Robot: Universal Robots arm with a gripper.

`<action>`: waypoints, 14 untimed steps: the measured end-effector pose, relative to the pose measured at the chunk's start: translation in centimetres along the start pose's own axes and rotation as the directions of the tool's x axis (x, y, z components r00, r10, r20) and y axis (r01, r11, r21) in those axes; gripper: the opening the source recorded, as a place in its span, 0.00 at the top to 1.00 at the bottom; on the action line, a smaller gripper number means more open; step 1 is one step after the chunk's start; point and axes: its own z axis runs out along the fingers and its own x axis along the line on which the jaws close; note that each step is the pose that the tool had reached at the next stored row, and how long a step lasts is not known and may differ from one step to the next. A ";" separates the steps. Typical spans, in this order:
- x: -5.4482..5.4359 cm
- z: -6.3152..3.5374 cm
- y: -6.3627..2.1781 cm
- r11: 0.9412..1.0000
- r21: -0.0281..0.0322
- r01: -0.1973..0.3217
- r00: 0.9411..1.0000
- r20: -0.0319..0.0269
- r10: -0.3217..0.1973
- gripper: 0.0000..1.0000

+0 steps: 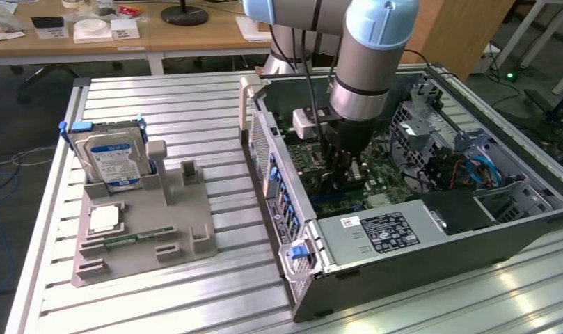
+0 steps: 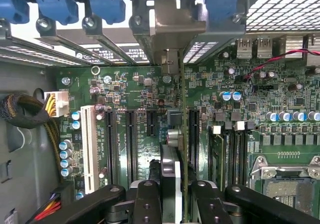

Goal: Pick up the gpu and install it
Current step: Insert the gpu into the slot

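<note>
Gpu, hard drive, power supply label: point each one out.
gpu (image 2: pixel 183 134), wrist view, thin green board edge.
hard drive (image 1: pixel 112 158), exterior view, blue-white label.
power supply label (image 1: pixel 389 232), exterior view, label's middle.

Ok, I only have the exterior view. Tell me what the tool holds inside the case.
Observer: The tool is clamped on the gpu, edge-on to the wrist camera.
Operator: Give me the bracket end.
Observer: Its silver bracket sits by the rear slot openings, among blue latches.
Operator: Report the neighbouring slots.
Observer: The white slot and black slots beside the card stand empty.
</note>
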 end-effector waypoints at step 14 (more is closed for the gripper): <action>0.0 0.71 0.02 1.000 0.000 0.000 1.000 0.000 0.000 0.72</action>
